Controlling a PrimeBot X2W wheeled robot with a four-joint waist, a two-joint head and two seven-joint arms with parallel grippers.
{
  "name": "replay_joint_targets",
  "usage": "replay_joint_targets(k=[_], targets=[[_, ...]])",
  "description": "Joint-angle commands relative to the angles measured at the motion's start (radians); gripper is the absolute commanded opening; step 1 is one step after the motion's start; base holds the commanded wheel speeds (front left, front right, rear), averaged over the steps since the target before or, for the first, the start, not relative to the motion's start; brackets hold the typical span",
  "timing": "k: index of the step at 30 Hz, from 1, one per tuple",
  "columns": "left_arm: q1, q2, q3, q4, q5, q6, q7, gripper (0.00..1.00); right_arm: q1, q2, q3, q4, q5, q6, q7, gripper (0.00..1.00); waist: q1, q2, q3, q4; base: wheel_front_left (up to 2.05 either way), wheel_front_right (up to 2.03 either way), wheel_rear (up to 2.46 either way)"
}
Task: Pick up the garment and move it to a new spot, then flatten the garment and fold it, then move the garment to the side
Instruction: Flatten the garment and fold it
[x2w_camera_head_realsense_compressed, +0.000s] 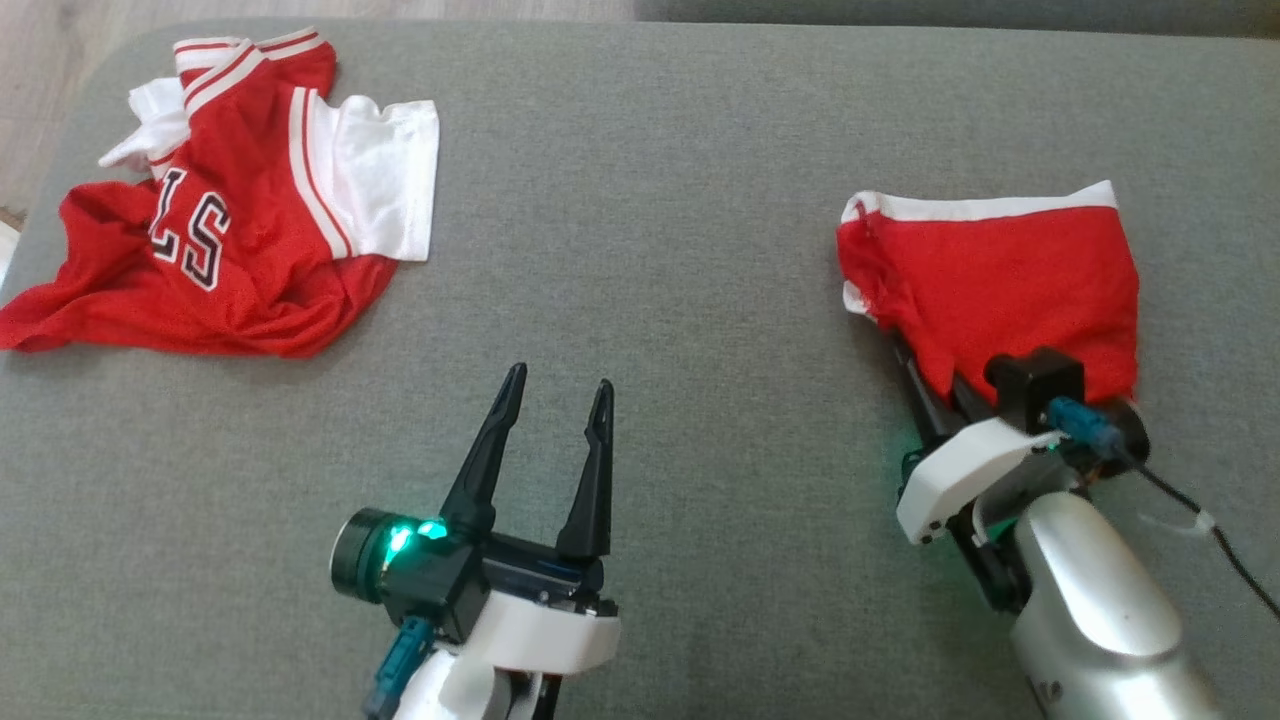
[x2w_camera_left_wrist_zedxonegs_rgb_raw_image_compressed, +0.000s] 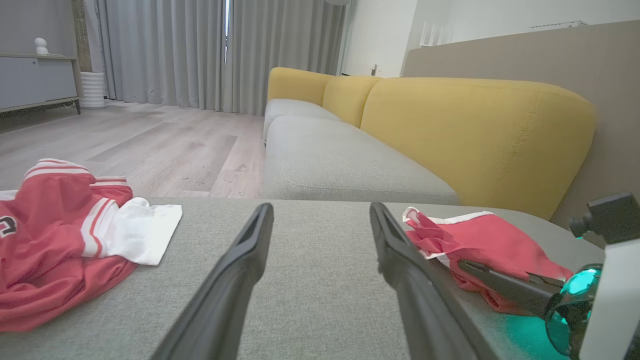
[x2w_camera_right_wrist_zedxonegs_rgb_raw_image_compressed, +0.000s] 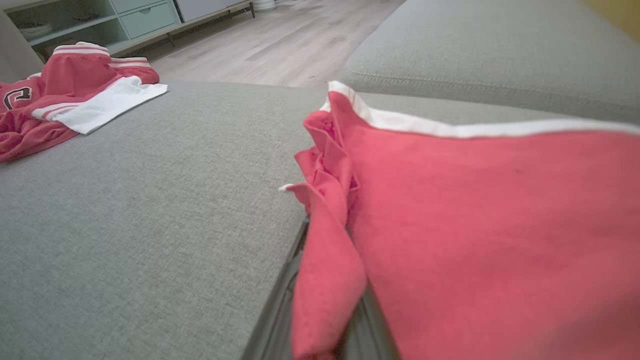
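A crumpled red jersey (x2w_camera_head_realsense_compressed: 240, 200) is seen far left on the grey cushion (x2w_camera_head_realsense_compressed: 700, 200). Centre, the left end effector (x2w_camera_head_realsense_compressed: 560, 385) is spread wide, empty. Right, the folded red garment (x2w_camera_head_realsense_compressed: 1000, 280) is clamped in the closed right end effector (x2w_camera_head_realsense_compressed: 925, 385). The final sideways move is judged to be in hand; a gentle set-down and release are needed next.

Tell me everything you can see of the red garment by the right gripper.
The red garment is soft-looking cloth with a white band along its far edge and white trim at its left corner. It rests folded over and bunched at the left side on the grey cushion. Its near edge drapes over the right gripper, whose shut fingers pinch a fold.
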Motion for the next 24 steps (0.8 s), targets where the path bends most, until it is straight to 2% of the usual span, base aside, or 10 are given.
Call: replay_joint_targets(k=[1, 2, 3, 8, 15, 19, 24], targets=[[-0.03, 0.0, 0.019, -0.025, -0.004, 0.003, -0.005, 1.0, -0.011, 0.014, 0.024, -0.017, 0.009, -0.001, -0.019, 0.43, 0.0, 0.0, -0.002, 0.004, 0.0, 0.0, 0.0], [-0.029, 0.0, 0.019, -0.024, -0.005, 0.004, -0.005, 1.0, -0.009, 0.019, 0.03, 0.002, 0.022, -0.001, -0.028, 0.84, 0.0, 0.0, -0.003, 0.005, 0.0, 0.0, 0.0], [-0.028, 0.0, 0.019, -0.021, -0.007, 0.005, -0.005, 1.0, -0.009, 0.026, 0.04, 0.033, 0.049, -0.001, -0.049, 1.0, 0.0, 0.0, -0.009, 0.007, 0.0, 0.0, 0.0], [-0.014, 0.0, 0.027, -0.015, -0.005, 0.008, -0.005, 1.0, 0.0, 0.037, 0.101, 0.052, 0.128, -0.001, -0.113, 1.0, 0.0, 0.0, -0.037, -0.002, 0.0, 0.0, 0.0], [0.039, 0.0, 0.065, -0.015, 0.009, 0.021, -0.005, 1.0, 0.094, 0.008, 0.148, -0.057, 0.236, -0.001, -0.164, 1.0, 0.0, 0.0, -0.13, -0.027, 0.0, 0.0, 0.0], [0.091, 0.0, 0.117, -0.057, 0.035, 0.04, -0.005, 1.0, 0.195, 0.004, 0.077, -0.19, 0.28, -0.001, -0.167, 1.0, 0.0, 0.0, -0.185, -0.042, 0.0, 0.0, 0.0], [0.164, 0.0, 0.179, -0.107, 0.073, 0.051, -0.005, 1.0, 0.33, -0.007, -0.054, -0.334, 0.186, -0.001, -0.167, 1.0, 0.0, 0.0, -0.222, -0.054, 0.0, 0.0, 0.0]])
